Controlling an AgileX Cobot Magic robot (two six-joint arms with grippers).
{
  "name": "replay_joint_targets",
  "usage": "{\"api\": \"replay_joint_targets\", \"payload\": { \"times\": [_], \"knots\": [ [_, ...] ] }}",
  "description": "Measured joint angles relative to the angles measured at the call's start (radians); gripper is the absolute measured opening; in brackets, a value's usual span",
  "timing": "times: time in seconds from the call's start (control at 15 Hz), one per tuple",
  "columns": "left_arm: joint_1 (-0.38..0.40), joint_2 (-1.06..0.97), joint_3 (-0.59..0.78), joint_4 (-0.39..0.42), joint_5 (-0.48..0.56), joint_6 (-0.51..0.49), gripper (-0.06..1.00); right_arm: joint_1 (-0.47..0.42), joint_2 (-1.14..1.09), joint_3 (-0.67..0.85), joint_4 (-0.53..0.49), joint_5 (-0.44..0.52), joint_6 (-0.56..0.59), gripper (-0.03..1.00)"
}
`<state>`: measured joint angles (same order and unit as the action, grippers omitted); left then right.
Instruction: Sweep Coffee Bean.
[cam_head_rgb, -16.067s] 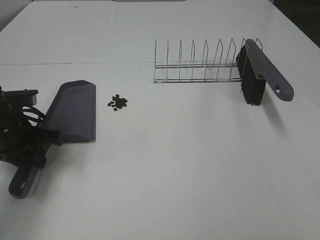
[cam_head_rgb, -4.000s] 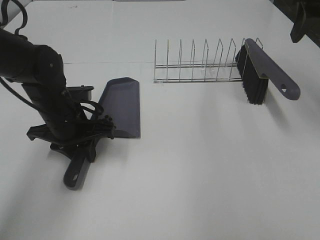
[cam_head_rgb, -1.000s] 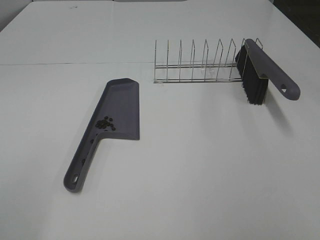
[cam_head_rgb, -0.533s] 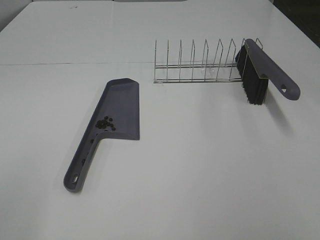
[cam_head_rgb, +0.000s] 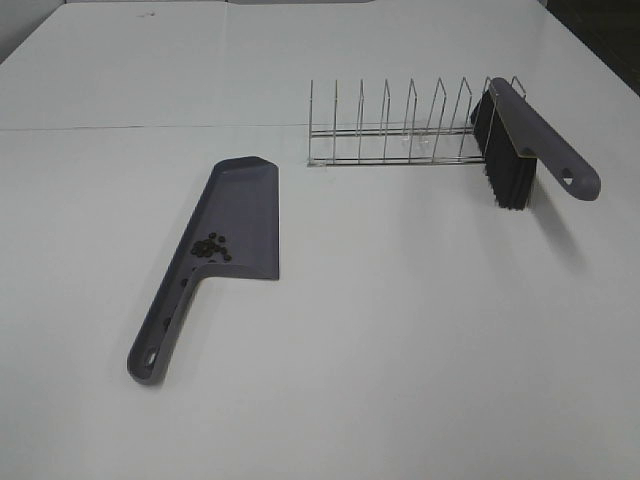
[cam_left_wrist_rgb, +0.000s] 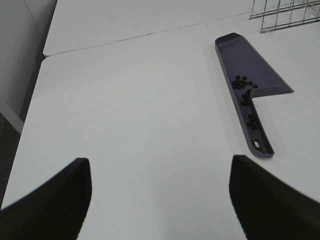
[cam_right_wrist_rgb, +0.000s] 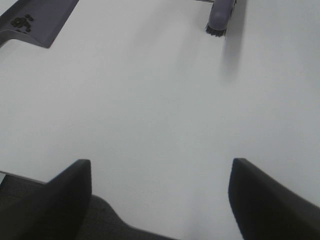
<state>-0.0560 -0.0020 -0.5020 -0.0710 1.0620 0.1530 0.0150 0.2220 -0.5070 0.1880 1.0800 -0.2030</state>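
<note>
The coffee bean (cam_head_rgb: 210, 247) cluster lies inside the grey dustpan (cam_head_rgb: 240, 205), near where the pan meets its handle, left of the table's middle. The left wrist view shows the same coffee bean (cam_left_wrist_rgb: 242, 85) cluster in the dustpan (cam_left_wrist_rgb: 252, 72), with a few beans down the handle channel. My left gripper (cam_left_wrist_rgb: 160, 200) hovers open and empty, well back from the pan. My right gripper (cam_right_wrist_rgb: 160, 205) is open and empty too, over bare table near its front edge. The brush (cam_head_rgb: 520, 140) leans in the rack at the back right. Neither arm appears in the exterior view.
A wire rack (cam_head_rgb: 390, 135) stands at the back centre-right with the brush at its right end. The brush (cam_right_wrist_rgb: 220, 15) and the dustpan (cam_right_wrist_rgb: 40, 20) sit at the far edge of the right wrist view. The table's left edge (cam_left_wrist_rgb: 30, 115) drops off beside my left gripper.
Earlier the beans lay on the table right of the dustpan, and my left arm was at the pan. Now they lie in it, slightly further left; the arm is gone. Nothing moved in the last second.
</note>
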Motion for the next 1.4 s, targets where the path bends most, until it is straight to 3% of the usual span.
{"api": "replay_joint_targets", "payload": {
  "times": [0.6, 0.93, 1.4],
  "knots": [
    [0.001, 0.000, 0.000, 0.000, 0.000, 0.000, 0.70, 0.000, -0.226, 0.000, 0.004, 0.000, -0.001, 0.63],
    [0.001, -0.003, 0.000, 0.000, 0.000, 0.000, 0.70, -0.002, -0.228, 0.000, 0.002, 0.000, -0.002, 0.63],
    [0.001, -0.004, 0.000, 0.000, 0.000, 0.000, 0.70, -0.045, -0.228, 0.000, -0.123, -0.007, 0.067, 0.63]
  ]
}}
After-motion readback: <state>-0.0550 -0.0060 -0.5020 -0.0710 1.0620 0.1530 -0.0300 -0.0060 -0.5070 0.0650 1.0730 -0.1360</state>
